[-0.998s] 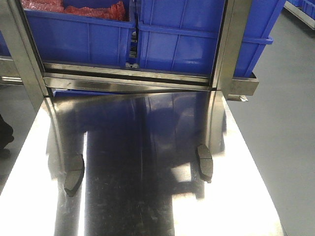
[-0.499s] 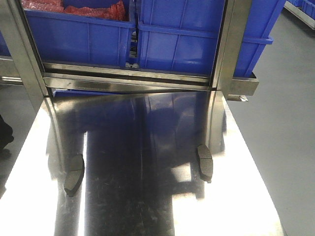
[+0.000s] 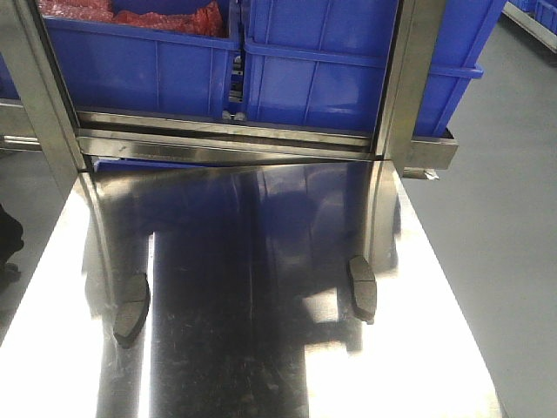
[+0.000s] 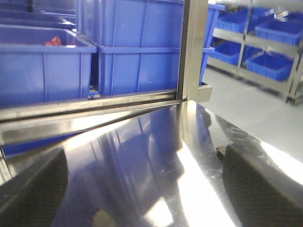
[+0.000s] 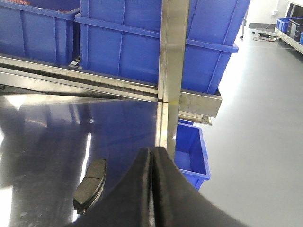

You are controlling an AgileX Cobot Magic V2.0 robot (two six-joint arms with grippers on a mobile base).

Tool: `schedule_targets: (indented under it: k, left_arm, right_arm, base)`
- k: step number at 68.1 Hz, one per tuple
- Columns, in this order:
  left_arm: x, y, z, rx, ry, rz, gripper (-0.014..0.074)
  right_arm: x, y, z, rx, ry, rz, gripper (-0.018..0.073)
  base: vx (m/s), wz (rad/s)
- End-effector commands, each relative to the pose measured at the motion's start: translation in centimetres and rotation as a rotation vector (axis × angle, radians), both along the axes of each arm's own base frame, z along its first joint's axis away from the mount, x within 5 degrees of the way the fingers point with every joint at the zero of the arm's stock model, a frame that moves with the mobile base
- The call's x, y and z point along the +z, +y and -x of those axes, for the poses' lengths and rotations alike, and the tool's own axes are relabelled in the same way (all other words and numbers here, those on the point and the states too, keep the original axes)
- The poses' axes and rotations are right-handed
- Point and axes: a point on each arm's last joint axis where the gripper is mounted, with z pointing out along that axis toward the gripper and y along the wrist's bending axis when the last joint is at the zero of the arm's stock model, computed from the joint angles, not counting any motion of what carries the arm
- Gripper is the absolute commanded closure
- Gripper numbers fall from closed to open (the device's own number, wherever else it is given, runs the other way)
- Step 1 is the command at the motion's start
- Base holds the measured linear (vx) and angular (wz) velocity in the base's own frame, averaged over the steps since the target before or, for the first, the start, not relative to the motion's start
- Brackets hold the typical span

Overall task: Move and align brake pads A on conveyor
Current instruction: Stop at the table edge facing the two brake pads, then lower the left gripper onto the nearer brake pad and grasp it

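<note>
Your left gripper [image 4: 144,161] stands wide open. Its two dark fingers [image 4: 33,189] sit far out at each side of the left wrist view, nothing is between them, and under them you see the shiny stainless-steel table [image 4: 156,156] with two brake pads on it. Your right gripper [image 5: 152,158] is closed: its black fingers [image 5: 137,189] press together with only a thin seam between, and it holds nothing. Just to the left of it in that view one brake pad [image 5: 90,185] lies flat on the table, the groove across its middle visible, apart from the gripper. In the front view you find two pads, the left pad [image 3: 130,310] near the left edge of the table and the right pad [image 3: 363,287] toward the right edge. They are well apart from each other, and both lie on the steel with the long side pointing roughly away from the robot. The pads lie unaligned on the conveyor, the steel table, so I judge the work on these two has not begun: no pad is lifted. Other pads I cannot see. The front view gives you both pads together but neither gripper; only the wrist views tell how the jaws stand. The right wrist view also shows a blue bin [image 5: 191,151] on the floor beside the table. The left wrist view shows shelves [image 4: 265,52] with blue bins far behind, of which the front view shows only a small corner.
</note>
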Motion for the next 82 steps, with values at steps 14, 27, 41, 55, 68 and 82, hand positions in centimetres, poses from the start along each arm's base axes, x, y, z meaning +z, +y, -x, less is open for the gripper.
schedule_targets:
  k: [14,27,41,55,68,82]
  left_arm:
    - [1.7,-1.1,-6.4,0.066,0.010,0.026,0.0007]
    - [-0.8,-2.1,-12.1,0.145,0.114,0.051,0.0007]
    - [-2.1,-5.1,-16.7,0.103,0.239,0.059,0.0034]
    - [-5.3,-6.5,-20.3,0.119,0.384,0.031,0.0078]
    - [-8.2,-6.5,-21.5,0.184,0.501,-0.020,0.0078]
    - [-10.9,-4.7,-22.1,0.374,0.672,-0.036,0.0078]
  right_arm:
    - [1.5,0.0,-0.1,0.003,-0.096,0.000,0.0562]
    - [1.5,0.0,-0.1,0.003,-0.096,0.000,0.0562]
    - [1.5,0.0,-0.1,0.003,-0.096,0.000,0.0562]
    - [1.5,0.0,-0.1,0.003,-0.096,0.000,0.0562]
    - [1.5,0.0,-0.1,0.003,-0.096,0.000,0.0562]
    - [1.5,0.0,-0.1,0.003,-0.096,0.000,0.0562]
  base:
    - [0.00,0.00]
    - [0.00,0.00]
    - [0.00,0.00]
    - [0.00,0.00]
    - [0.00,0.00]
    - [0.00,0.00]
